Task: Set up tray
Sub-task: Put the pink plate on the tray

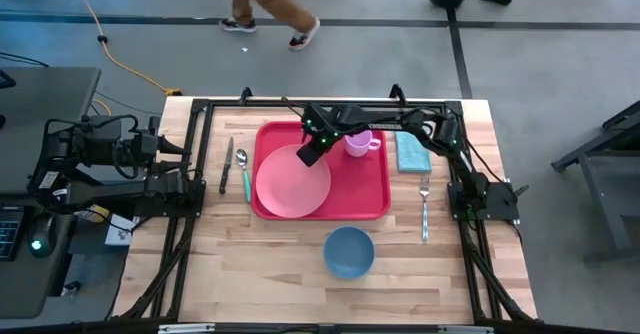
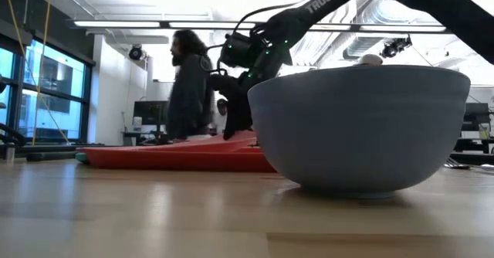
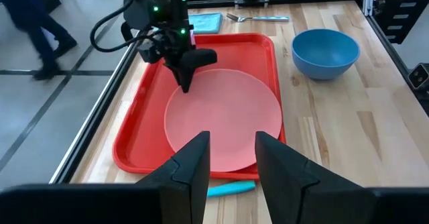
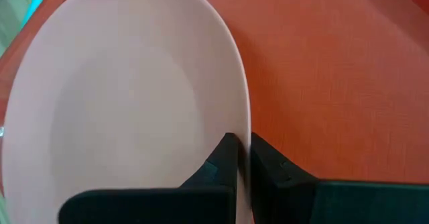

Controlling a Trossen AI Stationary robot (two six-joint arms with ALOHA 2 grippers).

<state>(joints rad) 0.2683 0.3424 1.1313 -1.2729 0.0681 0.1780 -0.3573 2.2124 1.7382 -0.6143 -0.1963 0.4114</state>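
The red tray (image 1: 366, 196) (image 3: 137, 133) lies mid-table. A round pink plate (image 1: 290, 184) (image 3: 224, 120) lies in its left half, its left edge over the tray's left rim. A pink mug (image 1: 360, 142) stands in the tray's far part. My right gripper (image 1: 312, 154) (image 3: 186, 73) reaches in from the right and is shut on the plate's far rim. My left gripper (image 3: 231, 153) (image 1: 188, 151) waits open at the table's left edge, clear of everything. My right gripper (image 4: 241, 143) pinches the pink plate's rim (image 4: 247, 127) at its far right side. One finger (image 4: 224, 158) is over the plate's inner face and the other (image 4: 268, 167) is outside it, above the tray floor (image 4: 335, 83). The fingers come from above, pointing down.
A blue bowl (image 1: 349, 251) (image 2: 359, 127) stands on the table near the tray's near edge. A knife (image 1: 227, 164) and a teal-handled spoon (image 1: 244, 172) lie left of the tray. A teal cloth (image 1: 412, 154) and a fork (image 1: 425, 206) lie right of it. People walk beyond the far edge.
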